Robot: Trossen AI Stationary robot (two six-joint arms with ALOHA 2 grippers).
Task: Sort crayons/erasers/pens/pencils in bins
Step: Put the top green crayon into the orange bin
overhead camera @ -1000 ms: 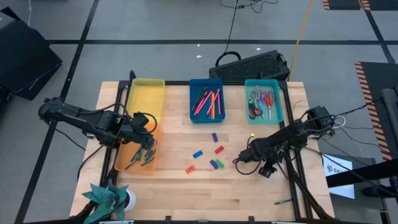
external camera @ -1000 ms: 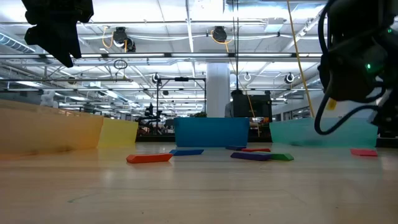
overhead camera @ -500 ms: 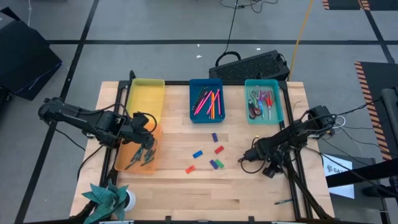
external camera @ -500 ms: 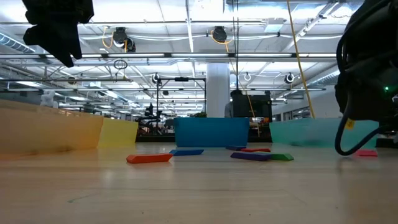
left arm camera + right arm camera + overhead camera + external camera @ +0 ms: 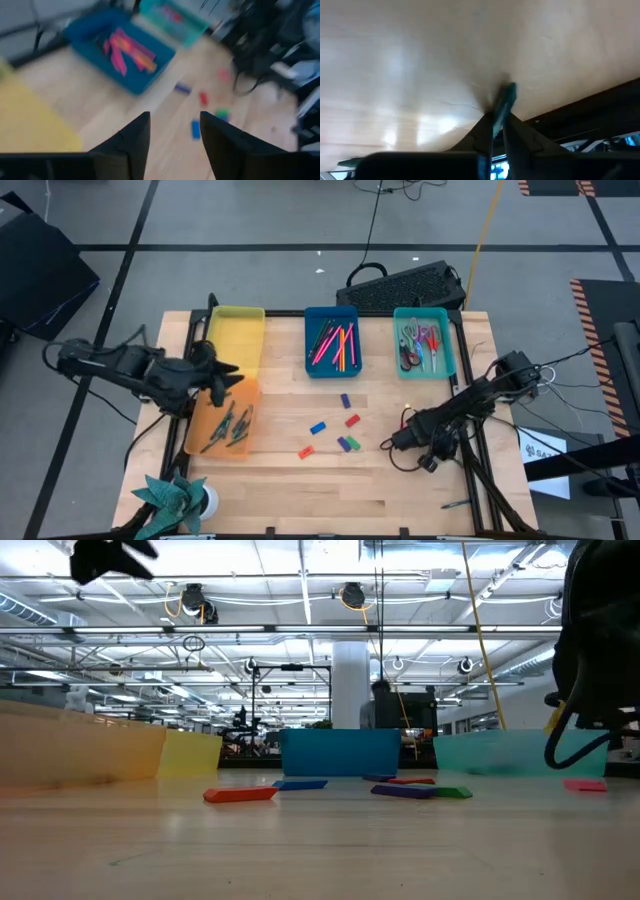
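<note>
Where it hung over the translucent orange plastic bin (image 5: 222, 442) half a second ago, found the left end effector (image 5: 224, 375) now pulled back and raised, sitting over the seam between that bin and the shallow yellow plastic bin (image 5: 236, 330). Noted its dark fingers (image 5: 134, 136) apart with nothing between them. Took this as a delivery finished: several sticks lying in the orange bin, arm free for a fresh pick.

Found the right end effector (image 5: 398, 442) shifted a little toward the front right of the wooden worktop (image 5: 280, 485), low against the boards. Recorded its fingers drawn together on a slim teal-green stick (image 5: 505, 97), tip at or very near the wood. Could not establish whether pen, pencil or crayon. Judged a pick under way, lift not yet confirmed.

Counted the small stubby erasers still loose mid-worktop, all outside the bins: a purple-blue block (image 5: 346, 400), a red block (image 5: 352, 420), a blue block (image 5: 318, 427), a second red block (image 5: 306, 450), and a purple and green pair (image 5: 347, 443) lying together. Spotted a pink block (image 5: 585, 784) apart to the right in the low view.

Logged pink and orange sticks in the blue bin (image 5: 312, 362) and mixed items in the teal bin (image 5: 450, 345). Rated the sorting well advanced for sticks, untouched for erasers; yellow bin apparently still bare.
</note>
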